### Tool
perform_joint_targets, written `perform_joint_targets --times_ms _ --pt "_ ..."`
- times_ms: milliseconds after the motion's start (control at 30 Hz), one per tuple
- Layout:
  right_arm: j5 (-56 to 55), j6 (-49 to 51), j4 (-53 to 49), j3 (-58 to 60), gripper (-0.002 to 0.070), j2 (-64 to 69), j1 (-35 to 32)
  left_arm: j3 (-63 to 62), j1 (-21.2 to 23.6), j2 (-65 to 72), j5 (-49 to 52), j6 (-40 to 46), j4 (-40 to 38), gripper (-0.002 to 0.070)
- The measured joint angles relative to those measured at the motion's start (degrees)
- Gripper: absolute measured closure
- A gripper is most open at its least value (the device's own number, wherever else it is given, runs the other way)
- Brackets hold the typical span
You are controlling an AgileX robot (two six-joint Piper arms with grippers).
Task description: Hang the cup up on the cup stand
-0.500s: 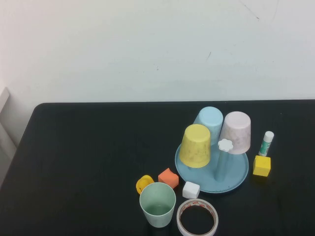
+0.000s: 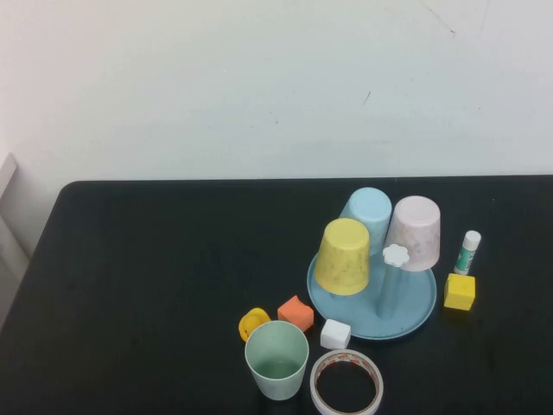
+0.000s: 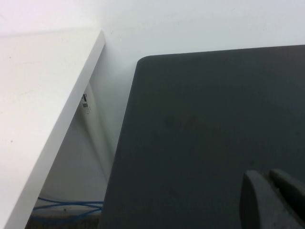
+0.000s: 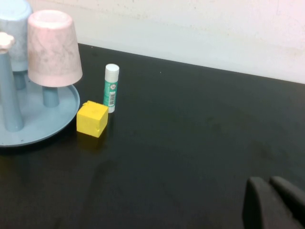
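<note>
Nothing has changed: both the left gripper (image 3: 271, 200) and right gripper (image 4: 271, 202) stay parked, fingers together, while the cup (image 2: 276, 358) stands upright near the stand (image 2: 415, 316), unhung.

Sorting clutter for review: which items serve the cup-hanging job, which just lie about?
Job: mint-green cup; cup stand; left gripper and right gripper, both shut, off at the table's edges.
Lying about: tape roll; glue stick; yellow block.
</note>
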Motion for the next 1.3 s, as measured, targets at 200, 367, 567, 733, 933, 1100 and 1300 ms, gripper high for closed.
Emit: perform_joint_targets --times_ms 200,367,567,733,933,1100,1300 --pt "0.00 0.00 0.00 0.00 0.0678 0.00 0.00 0.00 0.00 0.00 0.00 0.13 0.00 0.0676" --pt "0.00 0.00 0.00 0.00 0.0678 0.00 0.00 0.00 0.00 0.00 0.00 0.13 0.00 0.0676" --pt "0.00 0.00 0.41 0.00 0.0678 0.00 0.00 0.00 0.00 0.00 -0.61 -0.58 -7.60 0.0676" --pt "-0.11 8.52 23.73 0.11 0.0678 0.00 0.00 0.11 0.00 0.00 -1.27 -9.11 -40.67 0.0676" --pt "0.11 12.89 41.43 0.38 0.0678 0.00 0.00 0.11 0.00 0.00 -6.44 -6.89 -53.14 0.0676" --pt "0.00 8.45 41.41 0.38 0.0678 0.00 0.00 0.11 0.00 0.00 -7.72 -2.92 -54.07 0.0676" --pt "1.02 4.56 41.10 0.38 0.0678 0.00 0.00 -7.30 0.00 2.35 4.81 16.20 -48.72 0.0676"
